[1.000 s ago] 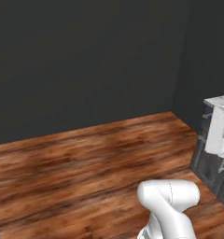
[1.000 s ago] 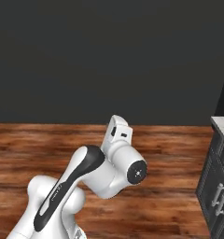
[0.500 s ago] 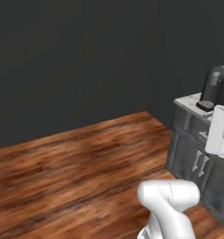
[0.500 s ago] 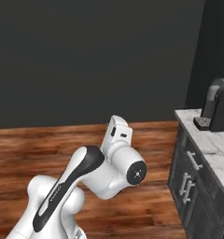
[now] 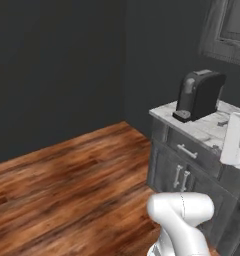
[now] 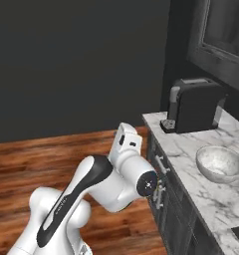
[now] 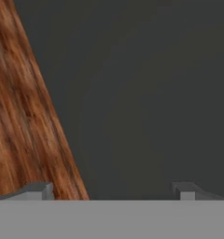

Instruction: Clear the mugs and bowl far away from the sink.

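Swung round since a moment ago, both base views now take in a marble counter [image 6: 191,149] with a dark coffee machine [image 6: 193,105].

In front of that machine, the speckled bowl [image 6: 220,164] sits on the counter, nothing over it. The gripper [image 7: 112,190] is spread wide and empty, facing wood floor [image 5: 67,175] and dark wall [image 7: 146,93].
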